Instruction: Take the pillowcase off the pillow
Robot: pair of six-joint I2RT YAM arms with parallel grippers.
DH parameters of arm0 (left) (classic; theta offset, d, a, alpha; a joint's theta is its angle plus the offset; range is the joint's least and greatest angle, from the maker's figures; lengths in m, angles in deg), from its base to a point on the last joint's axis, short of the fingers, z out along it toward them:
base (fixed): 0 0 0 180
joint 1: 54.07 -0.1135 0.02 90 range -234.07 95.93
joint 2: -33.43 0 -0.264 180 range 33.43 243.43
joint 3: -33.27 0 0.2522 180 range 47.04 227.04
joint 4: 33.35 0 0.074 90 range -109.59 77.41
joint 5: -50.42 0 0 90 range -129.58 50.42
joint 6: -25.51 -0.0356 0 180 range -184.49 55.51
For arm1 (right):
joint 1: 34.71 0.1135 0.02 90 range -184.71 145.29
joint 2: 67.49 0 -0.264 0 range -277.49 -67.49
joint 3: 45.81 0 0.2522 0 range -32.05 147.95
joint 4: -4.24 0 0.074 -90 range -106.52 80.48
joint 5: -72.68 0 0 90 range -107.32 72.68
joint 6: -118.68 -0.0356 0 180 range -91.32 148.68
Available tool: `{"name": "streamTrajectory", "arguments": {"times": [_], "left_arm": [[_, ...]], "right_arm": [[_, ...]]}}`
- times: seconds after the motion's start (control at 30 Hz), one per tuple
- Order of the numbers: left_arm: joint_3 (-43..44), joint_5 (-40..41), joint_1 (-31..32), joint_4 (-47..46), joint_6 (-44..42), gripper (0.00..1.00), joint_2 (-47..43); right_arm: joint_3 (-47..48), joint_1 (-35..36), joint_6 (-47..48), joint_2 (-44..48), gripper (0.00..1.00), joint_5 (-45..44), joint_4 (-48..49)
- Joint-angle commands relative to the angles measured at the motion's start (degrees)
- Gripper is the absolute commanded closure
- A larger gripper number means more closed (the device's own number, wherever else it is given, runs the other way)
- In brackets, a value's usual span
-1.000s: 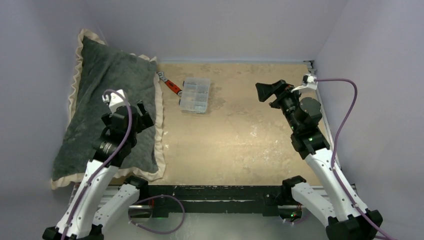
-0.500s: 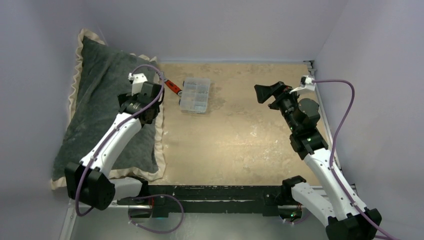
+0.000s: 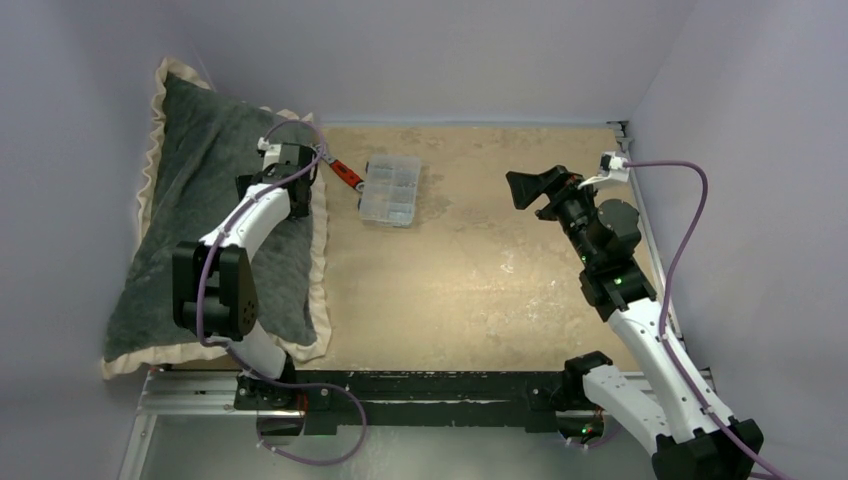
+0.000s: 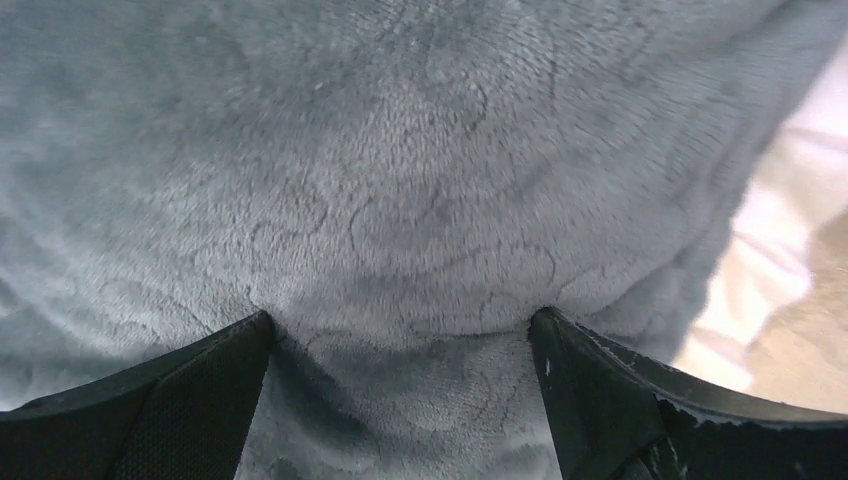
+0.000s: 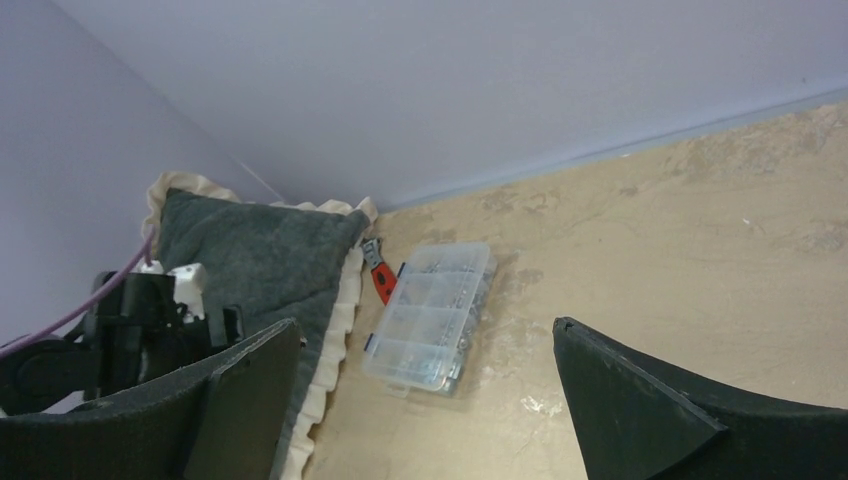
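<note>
The pillowcase (image 3: 215,210) lies along the table's left side, leaning on the left wall, dark grey plush side up with a cream frill (image 3: 320,250) around it. It looks plump; the pillow itself is hidden inside it. My left gripper (image 3: 280,190) is stretched out over the cover's far right part. In the left wrist view this gripper (image 4: 400,320) is open, both fingertips (image 4: 255,335) pressing into the grey plush (image 4: 400,200), which bulges between them. My right gripper (image 3: 530,185) hangs open over the table's right side, nothing between its fingers (image 5: 240,390).
A clear plastic compartment box (image 3: 392,189) sits on the tan table (image 3: 480,270) just right of the frill. A red-handled tool (image 3: 343,172) lies between box and frill. Lilac walls close in the left, back and right sides.
My left arm has reached forward from the cover's middle to its far right part and lowered its open fingers onto the plush. The right arm has barely shifted.
</note>
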Motion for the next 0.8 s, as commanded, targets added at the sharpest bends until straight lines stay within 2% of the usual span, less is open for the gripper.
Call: {"name": "streamTrajectory", "arguments": {"times": [0.0, 0.1, 0.17, 0.23, 0.3, 0.4, 0.6, 0.77], "left_arm": [[-1.26, -5.5, -4.01, -3.59, -1.97, 0.01, 5.44], [-0.29, -12.83, -6.8, -3.2, -1.57, 0.03, 9.97], [-0.08, -16.45, -8.84, -3.31, -1.68, 0.12, 11.59], [-0.57, -18.38, -10.21, -4.16, -1.71, 0.26, 11.92], [-0.57, -20.21, -10.8, -4.24, -1.97, 0.52, 12.14], [-0.53, -22.37, -10.9, -4.03, -2.32, 1.0, 10.48], [-3.42, -26.53, -10.89, -7.76, -0.97, 1.0, -1.62], [0.64, -33.49, -10.02, -6.43, 1.96, 1.0, -8.99]], "right_arm": [[-0.48, 0.12, 1.12, 0.21, 0.01, 1.68, 3.47], [-0.62, 0.05, 1.34, -0.46, 0.01, 1.99, 3.85], [-0.3, 0.12, 1.53, -0.76, 0.01, 2.06, 3.47], [-0.09, 0.12, 1.8, -0.65, 0.01, 2.06, 3.23], [-0.2, 0.12, 1.91, -0.22, 0.01, 2.14, 3.53], [-0.51, 0.05, 2.05, 0.55, 0.01, 2.63, 4.0], [-0.65, 0.12, 3.36, 0.99, 0.01, 2.94, 5.3], [-0.65, 0.11, 3.93, 1.12, 0.01, 3.82, 5.4]]}}
